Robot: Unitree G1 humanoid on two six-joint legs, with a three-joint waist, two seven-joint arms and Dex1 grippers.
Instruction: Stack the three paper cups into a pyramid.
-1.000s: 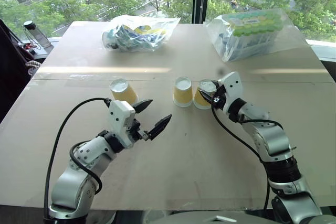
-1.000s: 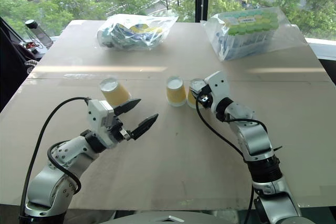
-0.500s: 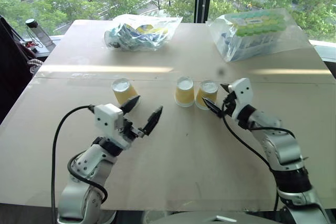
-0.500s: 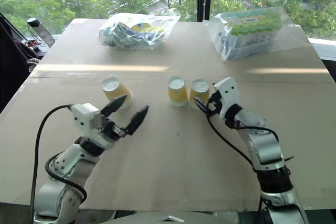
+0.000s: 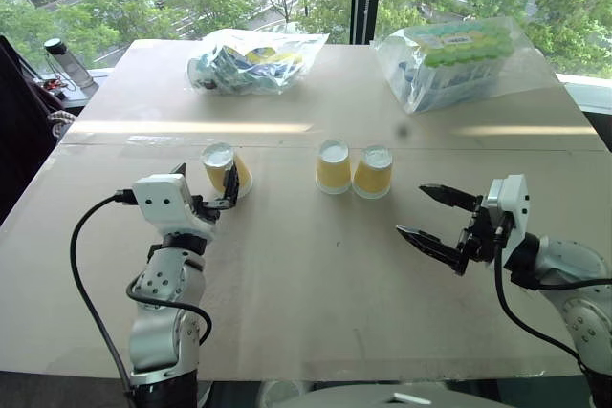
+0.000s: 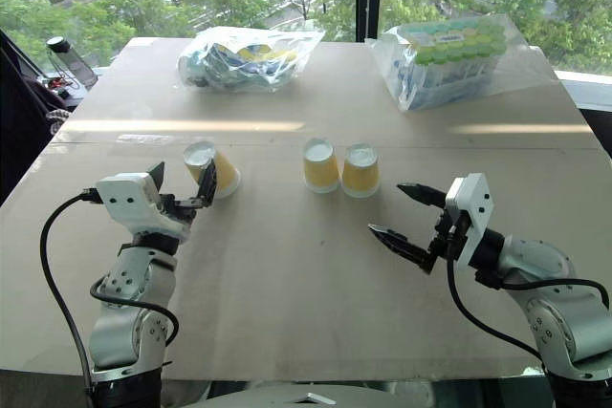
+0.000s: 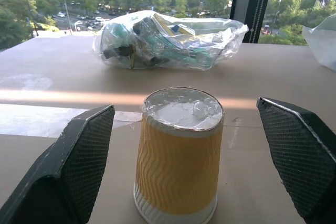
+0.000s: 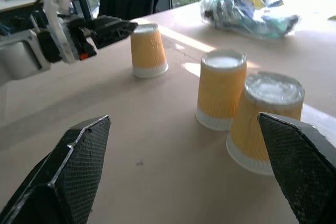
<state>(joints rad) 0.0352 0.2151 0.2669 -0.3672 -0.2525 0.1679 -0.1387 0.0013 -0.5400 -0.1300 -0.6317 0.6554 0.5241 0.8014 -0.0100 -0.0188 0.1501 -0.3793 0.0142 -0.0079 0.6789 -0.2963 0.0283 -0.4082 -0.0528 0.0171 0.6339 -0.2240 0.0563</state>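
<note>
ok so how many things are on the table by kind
paper cups: 3, one by the left tool, two side by side in the middle
clear plastic bags of goods: 2
total: 5

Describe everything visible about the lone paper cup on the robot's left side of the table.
The lone paper cup stands upside down on the table, white base up, white rim down, with wavy ribbed yellow-orange sides. It sits upright, apart from the other two cups. The open left gripper frames it, its fingers on either side, not touching.
</note>
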